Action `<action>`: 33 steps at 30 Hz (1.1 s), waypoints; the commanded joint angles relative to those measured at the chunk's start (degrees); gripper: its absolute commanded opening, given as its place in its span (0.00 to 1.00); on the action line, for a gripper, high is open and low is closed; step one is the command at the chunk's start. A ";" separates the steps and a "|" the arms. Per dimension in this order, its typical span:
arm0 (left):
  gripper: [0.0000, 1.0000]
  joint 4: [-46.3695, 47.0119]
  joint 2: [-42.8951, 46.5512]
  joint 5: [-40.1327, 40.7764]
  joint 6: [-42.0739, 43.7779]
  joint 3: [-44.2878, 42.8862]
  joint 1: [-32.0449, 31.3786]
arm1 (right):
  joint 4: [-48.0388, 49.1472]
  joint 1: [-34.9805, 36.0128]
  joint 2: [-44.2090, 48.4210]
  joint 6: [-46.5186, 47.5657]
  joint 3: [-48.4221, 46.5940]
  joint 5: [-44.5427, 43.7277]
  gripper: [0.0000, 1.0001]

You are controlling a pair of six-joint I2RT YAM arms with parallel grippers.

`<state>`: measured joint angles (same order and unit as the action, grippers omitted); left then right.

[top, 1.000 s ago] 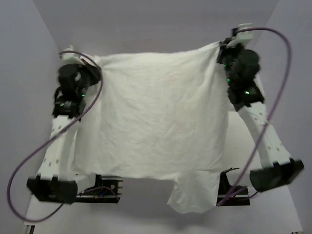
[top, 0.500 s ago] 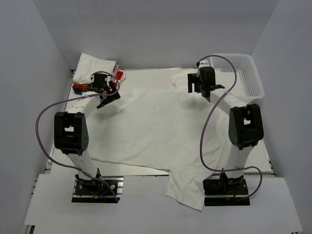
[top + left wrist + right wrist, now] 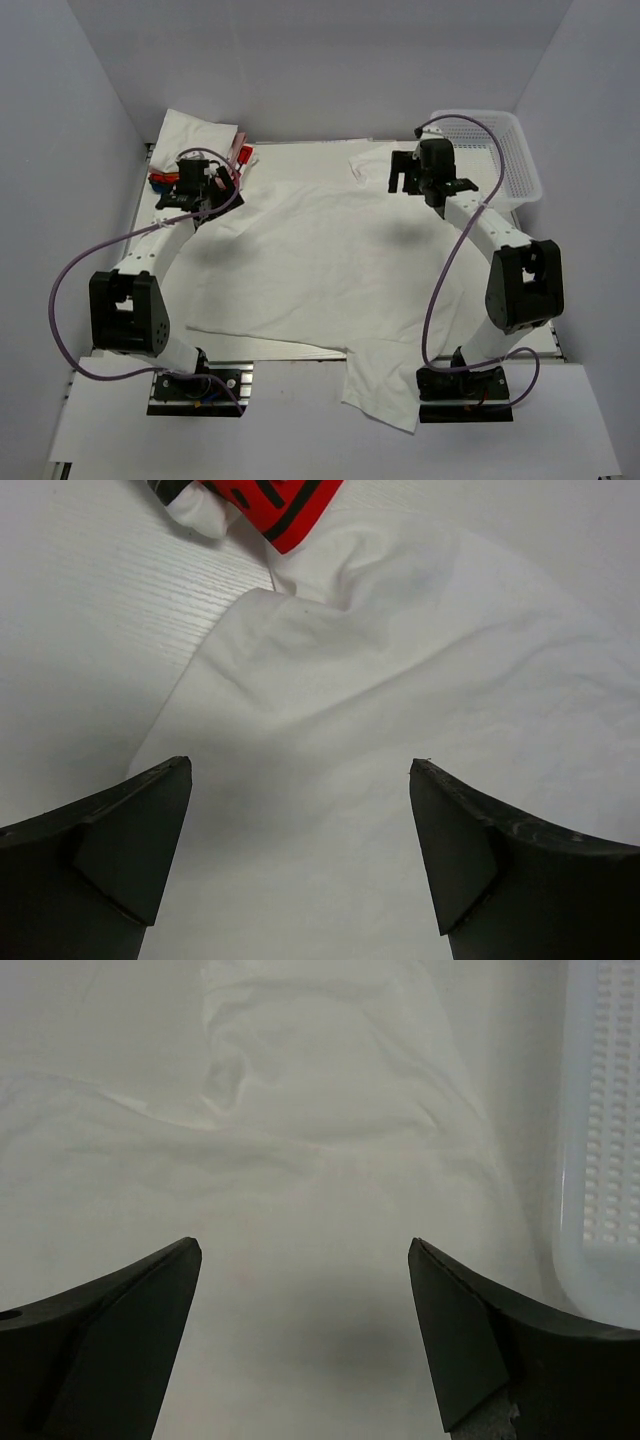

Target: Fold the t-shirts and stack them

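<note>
Since a second ago the white t-shirt point(image 3: 330, 270) has come down from where I had it stretched in the air between both arms, and it now lies spread across the table point(image 3: 300, 152), fairly flat. One part of it hangs over the near edge between my bases, and there is a small bunch of cloth at its far right corner. Both my tools have let go. The left gripper point(image 3: 300, 763) stands with its jaws as wide as they go and nothing between them, hovering over the far left corner of the shirt. The right gripper point(image 3: 303, 1242) is the same, wide open and empty, over the far right part. Just beyond my left tool lies the red shirt point(image 3: 270, 500) against a heap of white cloth point(image 3: 195, 132) in the far left corner. The mesh basket point(image 3: 500, 150) sits to the far right. By my reckoning the laying-out is finished and the folding has not begun. Next I should pinch an edge or sleeve on each side and bring it over, minding the overhanging part
</note>
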<state>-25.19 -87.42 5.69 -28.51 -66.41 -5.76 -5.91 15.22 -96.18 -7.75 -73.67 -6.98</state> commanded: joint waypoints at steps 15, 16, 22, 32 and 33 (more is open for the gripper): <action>1.00 3.93 -12.32 -13.52 -0.32 1.73 -3.20 | -15.09 -1.07 -13.72 -10.72 4.25 -7.61 0.90; 1.00 3.05 -13.38 -13.52 -0.32 0.16 -3.21 | -15.96 -0.90 -15.25 -10.62 -0.29 -8.04 0.90; 1.00 0.68 -22.94 -12.63 -0.32 -6.61 -4.35 | -20.88 -1.60 -27.37 -8.60 -14.02 -10.68 0.90; 1.00 -4.69 -31.67 -14.04 -0.32 -16.38 -5.92 | -23.35 -3.09 -42.74 -0.78 -39.06 -7.17 0.90; 1.00 -5.30 -31.67 -14.04 -0.84 -16.99 -5.93 | -23.79 -3.09 -43.56 -0.26 -42.57 -6.99 0.90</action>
<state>-26.72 -117.10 -6.76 -28.58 -83.29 -10.70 -26.96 12.64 -134.98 -12.23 -110.10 -14.35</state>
